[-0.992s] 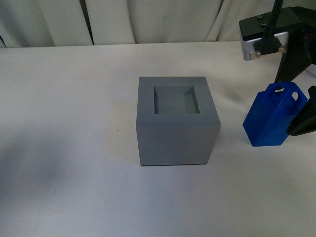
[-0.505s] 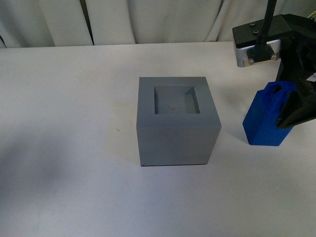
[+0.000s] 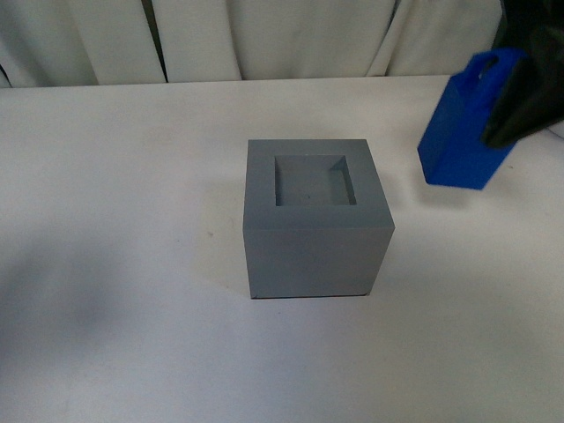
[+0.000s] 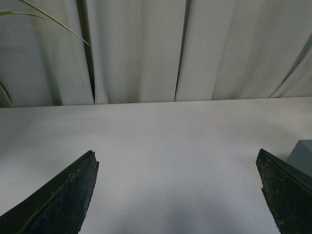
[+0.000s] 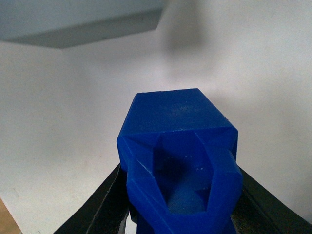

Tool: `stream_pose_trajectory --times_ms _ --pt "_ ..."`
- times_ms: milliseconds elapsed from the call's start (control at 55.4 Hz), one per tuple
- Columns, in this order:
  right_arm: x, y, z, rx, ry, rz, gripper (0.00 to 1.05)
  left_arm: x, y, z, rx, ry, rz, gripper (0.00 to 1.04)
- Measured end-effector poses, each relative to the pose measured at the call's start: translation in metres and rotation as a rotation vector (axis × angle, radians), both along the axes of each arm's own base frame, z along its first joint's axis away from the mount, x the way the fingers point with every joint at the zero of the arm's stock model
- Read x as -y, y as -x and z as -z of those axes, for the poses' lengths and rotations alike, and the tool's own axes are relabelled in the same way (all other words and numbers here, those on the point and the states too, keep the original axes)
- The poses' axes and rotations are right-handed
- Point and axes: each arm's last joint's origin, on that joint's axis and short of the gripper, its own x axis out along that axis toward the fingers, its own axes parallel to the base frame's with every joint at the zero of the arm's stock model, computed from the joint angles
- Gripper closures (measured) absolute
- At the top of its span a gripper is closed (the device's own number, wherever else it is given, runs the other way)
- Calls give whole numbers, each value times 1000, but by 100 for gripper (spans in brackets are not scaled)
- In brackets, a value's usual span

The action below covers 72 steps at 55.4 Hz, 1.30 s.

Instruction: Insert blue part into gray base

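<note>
The gray base [image 3: 315,220] stands mid-table, its square recess facing up and empty. The blue part [image 3: 462,123] hangs tilted in the air at the right of the base, off the table, with its shadow below it. My right gripper [image 3: 507,88] is shut on the part's looped top; only its dark fingers [image 3: 520,101] show at the frame's edge. In the right wrist view the blue part [image 5: 180,161] fills the middle between the fingers, and the base's edge [image 5: 83,22] shows beyond. My left gripper [image 4: 178,195] is open and empty over bare table; a corner of the base [image 4: 303,156] shows beside it.
The white table [image 3: 115,176] runs back to a pale curtain [image 3: 264,35] along its far edge. A plant leaf [image 4: 44,22] shows in the left wrist view.
My right gripper has closed on the blue part's top and lifted it off the table, up and slightly left. The gray base has not moved.
</note>
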Motion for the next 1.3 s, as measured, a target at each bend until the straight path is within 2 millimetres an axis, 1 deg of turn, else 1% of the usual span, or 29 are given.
stream_pose_trajectory --times_ms 198,289,397,523,668,794,920,1101,1299 --pt "-19 1 -28 41 -36 -27 57 0 0 0 0 0 0 6" --pt "-34 1 -45 70 -58 -49 57 0 0 0 0 0 0 6" --pt "-49 2 -53 76 -73 -71 57 0 0 0 0 0 0 6" --pt "-66 3 -53 70 -79 -96 57 0 0 0 0 0 0 6" --pt "-84 6 -47 46 -76 -127 57 0 0 0 0 0 0 6" --pt "-103 12 -41 22 -80 -158 57 0 0 0 0 0 0 6" --pt "-115 18 -39 11 -86 -181 57 0 0 0 0 0 0 6" --pt "-121 22 -39 7 -82 -196 57 0 0 0 0 0 0 6" --pt "-116 24 -30 -23 -54 -184 57 0 0 0 0 0 0 6"
